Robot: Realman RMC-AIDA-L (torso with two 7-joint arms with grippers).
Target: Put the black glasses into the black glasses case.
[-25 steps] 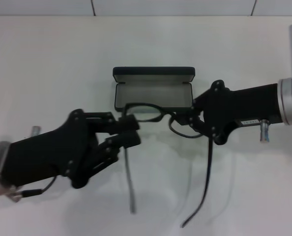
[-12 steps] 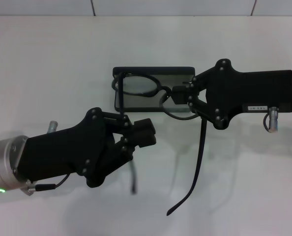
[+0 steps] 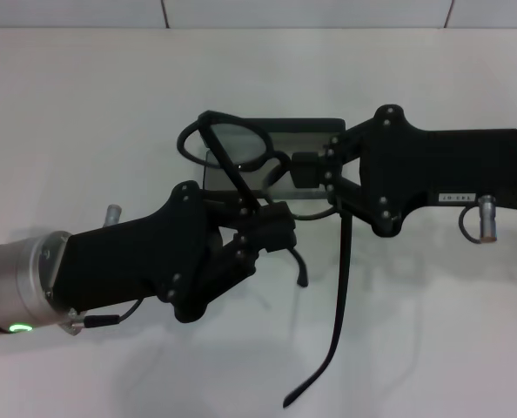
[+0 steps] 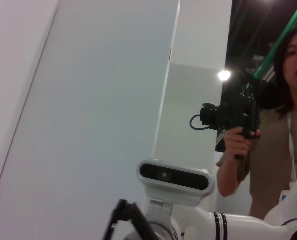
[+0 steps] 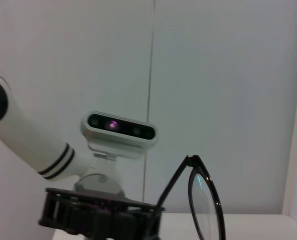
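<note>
The black glasses (image 3: 228,144) hang in the air well above the open black glasses case (image 3: 306,139), which lies on the white table and is partly hidden behind them. From the right, my right gripper (image 3: 298,171) is shut on the frame near the bridge. My left gripper (image 3: 271,228) reaches up from the lower left and is shut on the left temple arm, which slants across under the lens. The right temple arm (image 3: 339,296) hangs straight down. In the right wrist view one lens (image 5: 206,210) shows close up, with the left gripper (image 5: 98,217) to the left of it.
The white table (image 3: 84,113) runs back to a tiled wall at the far edge. The left wrist view looks up at the wrist camera (image 4: 174,176) on my right arm and at a person holding a camera (image 4: 236,112).
The right gripper lifted the glasses higher, over the case. The left gripper moved towards them, and the left temple arm swung from hanging down to slanting under the lenses.
</note>
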